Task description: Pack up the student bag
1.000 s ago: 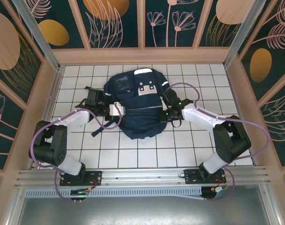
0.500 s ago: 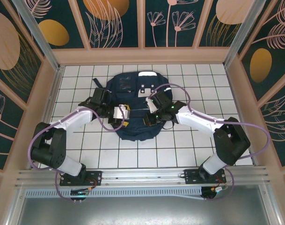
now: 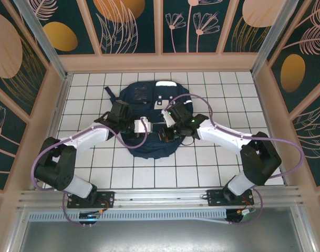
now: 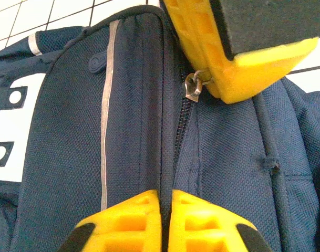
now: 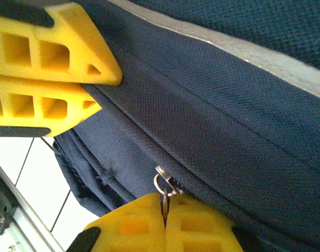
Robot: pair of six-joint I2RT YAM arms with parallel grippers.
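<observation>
Flat on table (image 3: 212, 163) — bag (image 3: 144, 97). Seam fold of bag clamped by left gripper (image 4: 161, 210); zip pull (image 5: 164, 184) pinched by right gripper (image 5: 165, 218) — 2 grippers near each other.

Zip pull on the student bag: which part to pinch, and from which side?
Pinch the metal zip pull at its ring, flat across both faces, coming in along the zipper line. It sticks out clear of the fabric of the student bag. The right hand is shut on it that way; the left hand pinches the seam ridge nearby.
</observation>
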